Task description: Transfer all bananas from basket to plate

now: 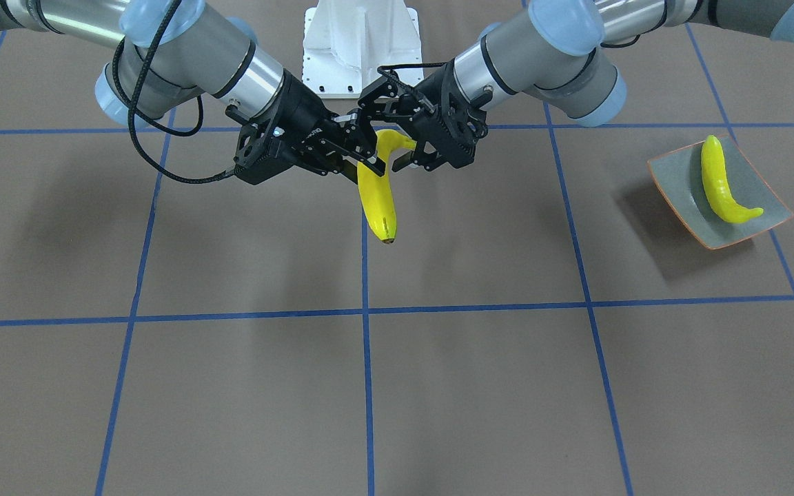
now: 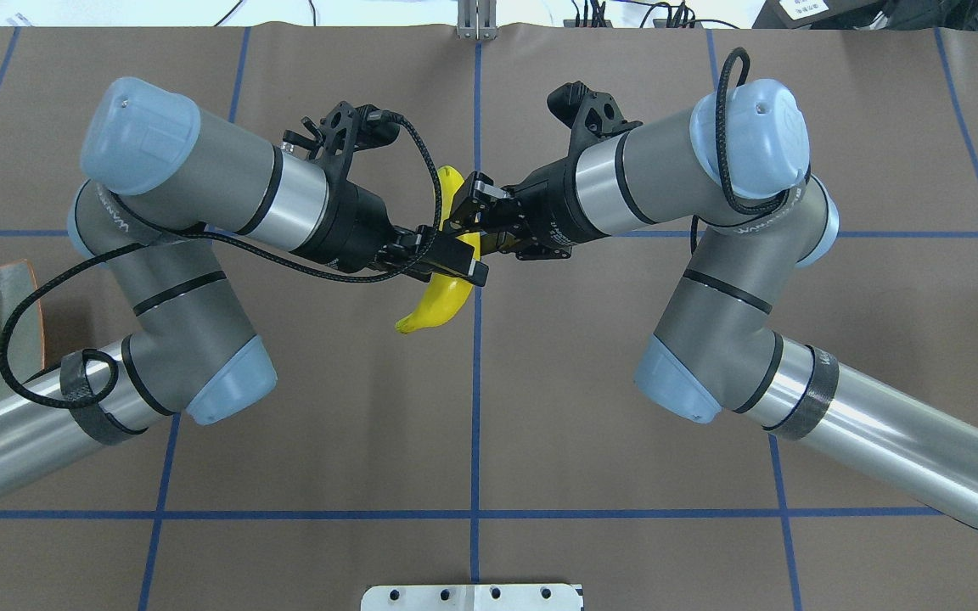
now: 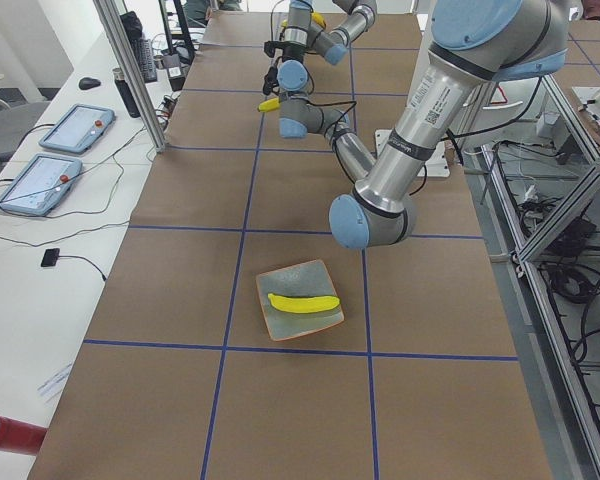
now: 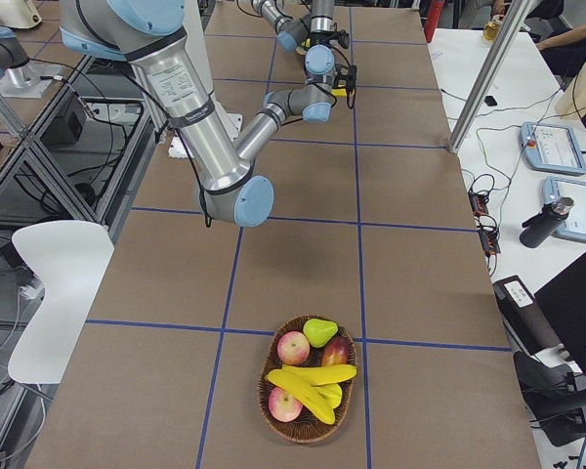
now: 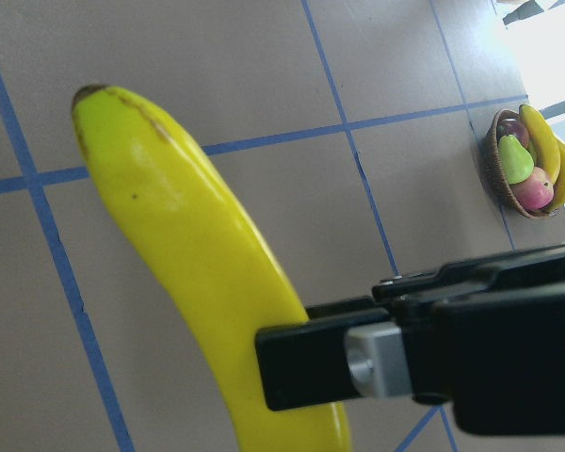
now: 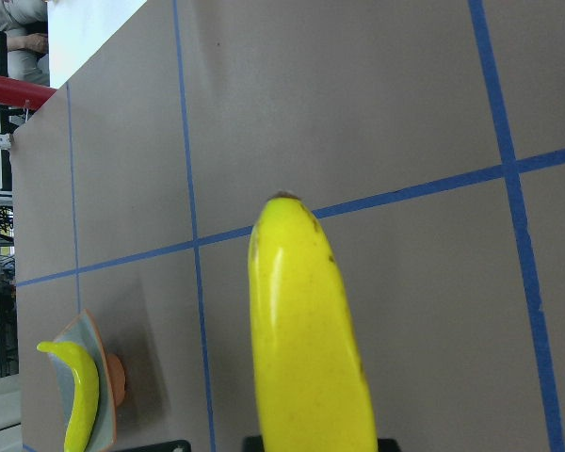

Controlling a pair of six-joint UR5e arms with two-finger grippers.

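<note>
A yellow banana (image 1: 378, 203) hangs above the table's middle, dark tip down. My right gripper (image 1: 362, 155) is shut on its upper half; one right finger (image 5: 301, 363) crosses the banana (image 5: 188, 245) in the left wrist view. My left gripper (image 1: 389, 139) sits at the curved stem end, and it is open, not gripping. From overhead both grippers, left (image 2: 451, 259) and right (image 2: 472, 221), meet over the banana (image 2: 438, 301). Another banana (image 1: 721, 182) lies on the grey-green plate (image 1: 673, 179). More bananas (image 4: 313, 381) lie in the basket (image 4: 262, 393).
The wicker basket also holds two apples (image 4: 293, 347) and a pear (image 4: 319, 330), near the table's end on my right. The white robot base (image 1: 361, 41) stands behind the grippers. Tablets (image 3: 75, 128) lie on a side bench beyond the table.
</note>
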